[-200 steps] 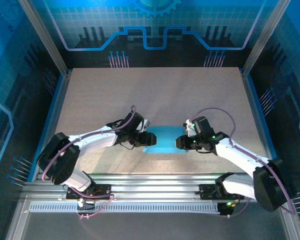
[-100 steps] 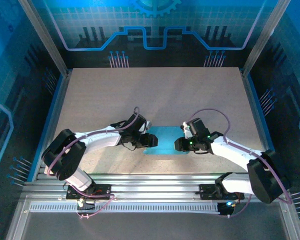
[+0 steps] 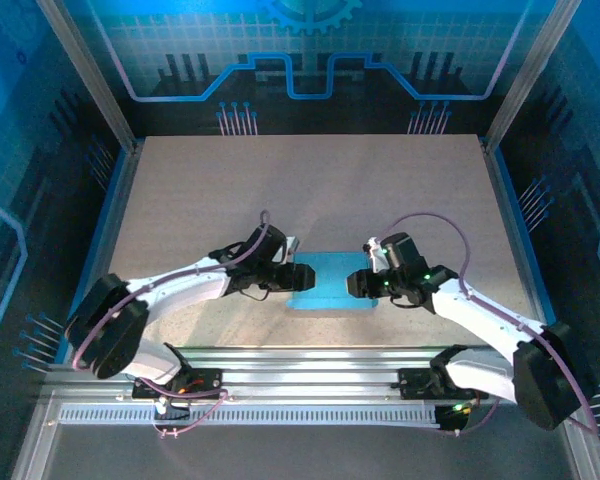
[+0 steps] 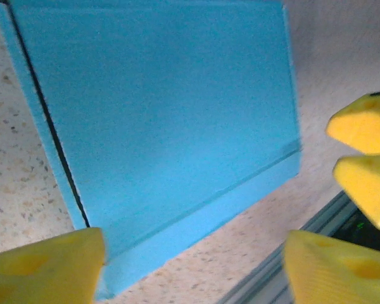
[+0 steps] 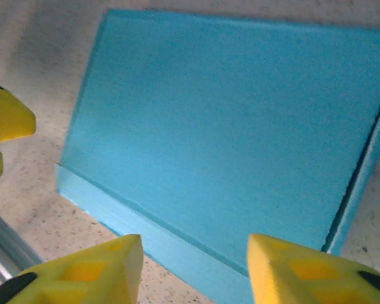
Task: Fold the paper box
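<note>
The paper box (image 3: 330,283) lies flat (closed up).

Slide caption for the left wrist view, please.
Flat blue box lying on the table, left gripper open at one end, right gripper just beyond the other.

Speckled table (image 3: 310,180), alu rails (image 3: 310,360) near edge

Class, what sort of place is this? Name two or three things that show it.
Likely a robot test booth: a left arm and a right arm bolted to a metal rail, a speckled table, blue circuit-print walls, and a paper box between the arms.
</note>
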